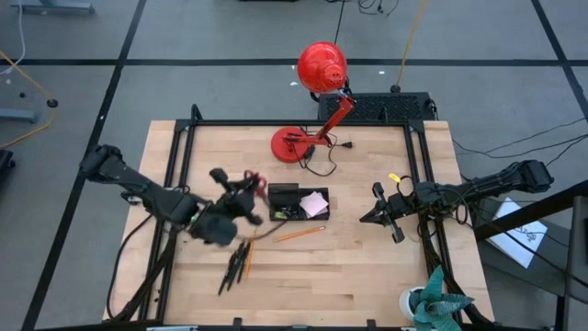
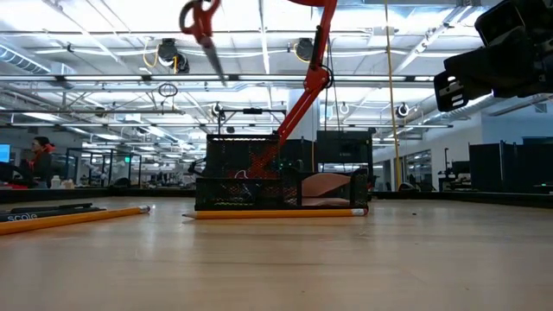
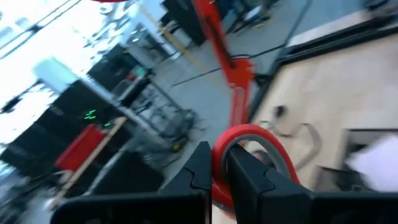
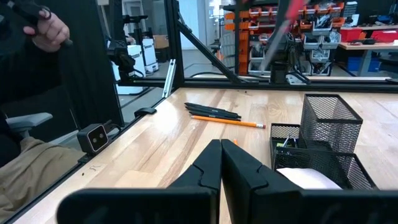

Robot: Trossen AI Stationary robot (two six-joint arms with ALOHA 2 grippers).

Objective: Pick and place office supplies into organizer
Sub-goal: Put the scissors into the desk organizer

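The left gripper (image 1: 246, 190) is clamped on the red-handled scissors (image 2: 205, 34), holding them in the air just beside the black organizer (image 1: 298, 203) at the middle of the bench (image 1: 367, 276). The right gripper (image 1: 377, 206), fingers together and holding nothing, waits toward the bench's right edge. An orange pencil (image 1: 299, 234) lies in front of the organizer.

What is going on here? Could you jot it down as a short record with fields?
Left gripper: shut on the red-handled scissors, lifted above the table beside the organizer
Right gripper: shut, empty, waiting to the right of the organizer
Organizer: black mesh tray, holds a pink sticky-note pad
On the table: one orange pencil in front of the organizer; pens and a pencil lying together nearer the front edge
Red lamp: behind the organizer, not involved
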